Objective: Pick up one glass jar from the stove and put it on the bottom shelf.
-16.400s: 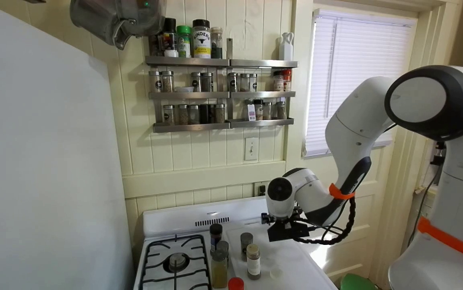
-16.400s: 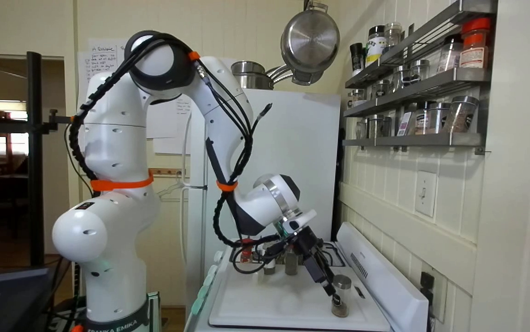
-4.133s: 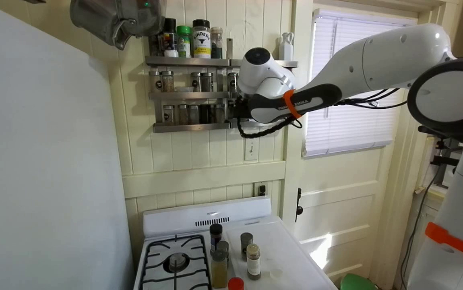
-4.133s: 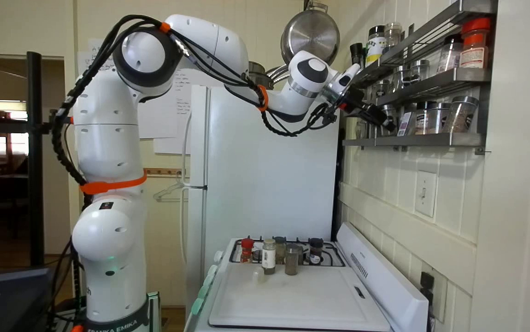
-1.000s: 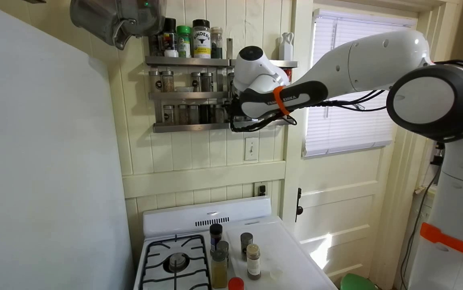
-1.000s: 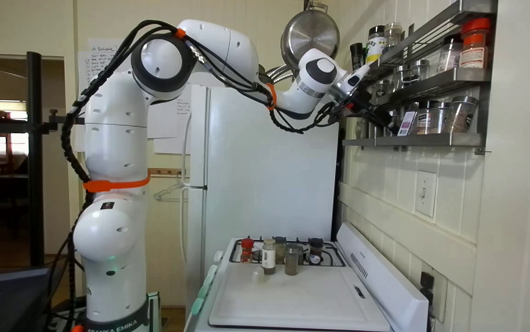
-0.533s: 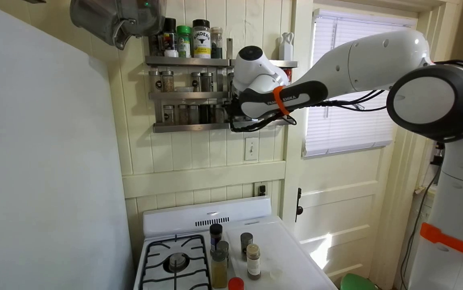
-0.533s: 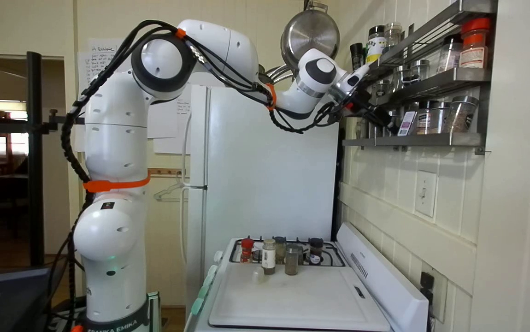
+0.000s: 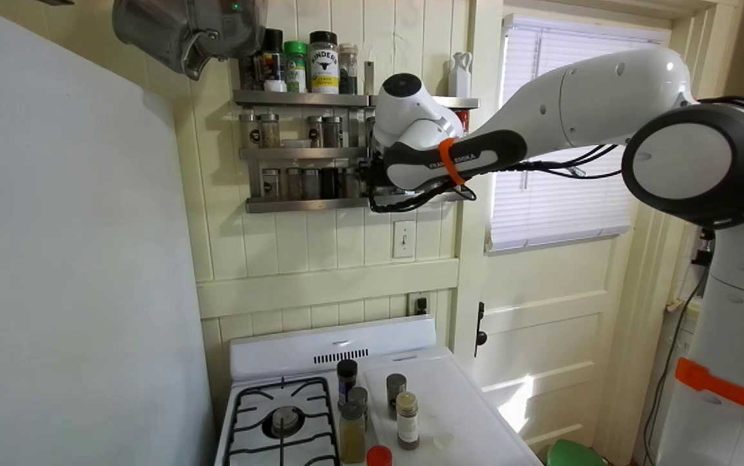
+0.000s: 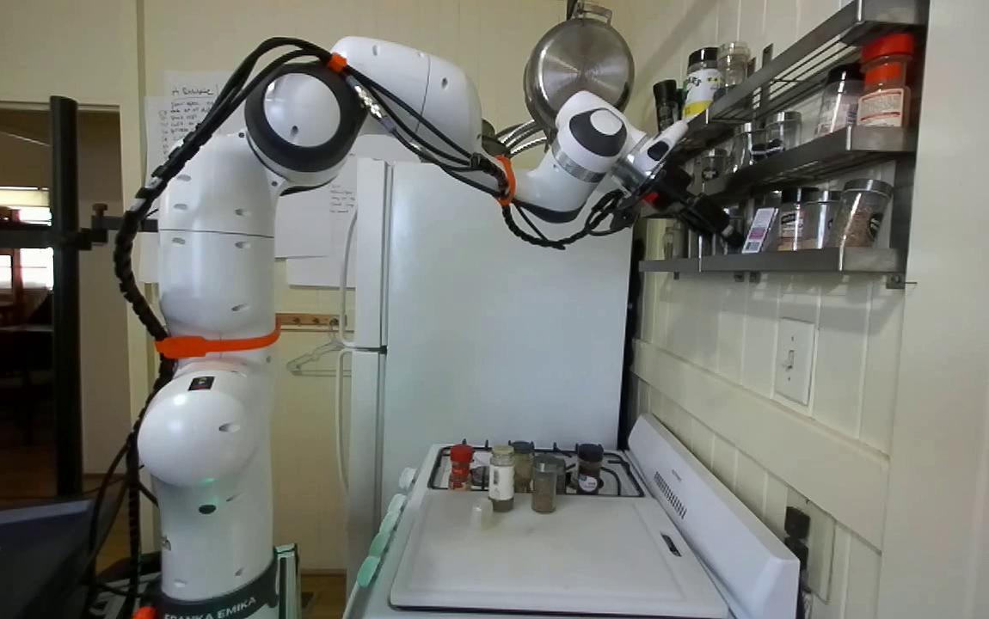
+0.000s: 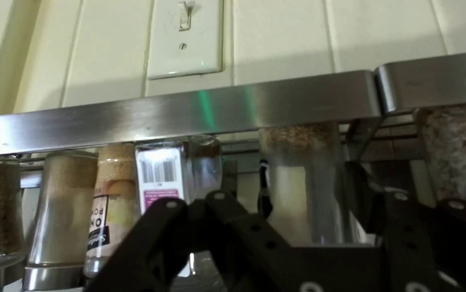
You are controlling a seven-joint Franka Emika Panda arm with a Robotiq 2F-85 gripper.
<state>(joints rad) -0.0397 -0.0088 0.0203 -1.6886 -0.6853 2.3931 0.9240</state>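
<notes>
Jar (image 11: 302,178), glass, inside front edge of bottom shelf (image 11: 172,115); gripper (image 11: 310,190) fingers part open around it; spice jars (image 10: 501,477) on stove (image 10: 563,563)

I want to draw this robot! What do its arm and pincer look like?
The arm is white and rounded, with black trim and orange bands. Black cables run along it, and a dark band low down says FRANKA EMIKA. The pincer is black, with two jointed fingers and pale round dots.

Open air between stove (image 10: 559,567) and bottom shelf (image 10: 770,262), jars (image 11: 452,150) flanking end effector (image 11: 309,174)
</notes>
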